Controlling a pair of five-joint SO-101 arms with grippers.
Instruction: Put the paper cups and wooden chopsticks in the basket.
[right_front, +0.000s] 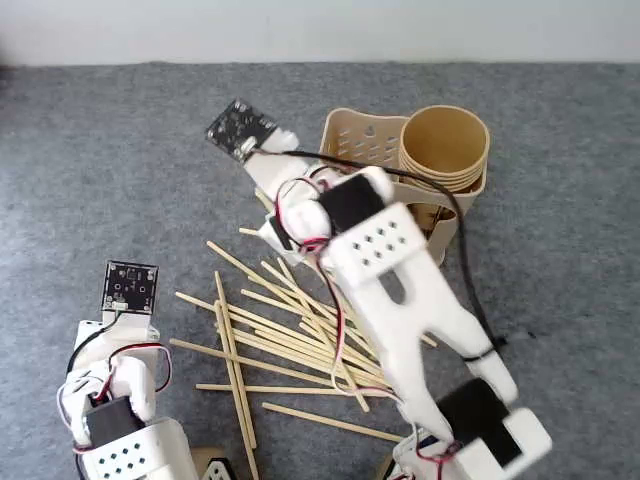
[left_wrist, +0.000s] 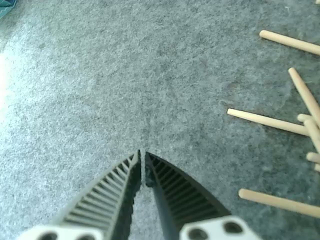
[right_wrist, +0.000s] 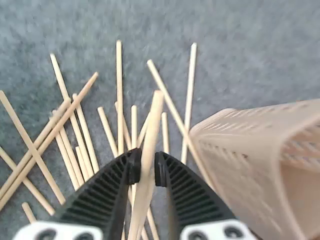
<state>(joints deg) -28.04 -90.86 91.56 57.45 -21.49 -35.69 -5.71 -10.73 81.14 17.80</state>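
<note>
On the grey surface (right_front: 100, 150) the basket (right_front: 360, 135) holds the paper cups (right_front: 444, 145) — plain from above — while near the scattered chopsticks (right_front: 290, 335) the right tool (right_wrist: 145, 167), seen from its wrist, pinches one chopstick (right_wrist: 150, 125), seemingly off-centre, so lift it over the rim before releasing; the left tool (left_wrist: 143, 165) rests closed, empty.

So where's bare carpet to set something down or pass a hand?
Free: grey carpet left of the basket, ahead of the left gripper; also the strip right of the basket. Crowded: the chopsticks between the arms, under the right arm.
</note>
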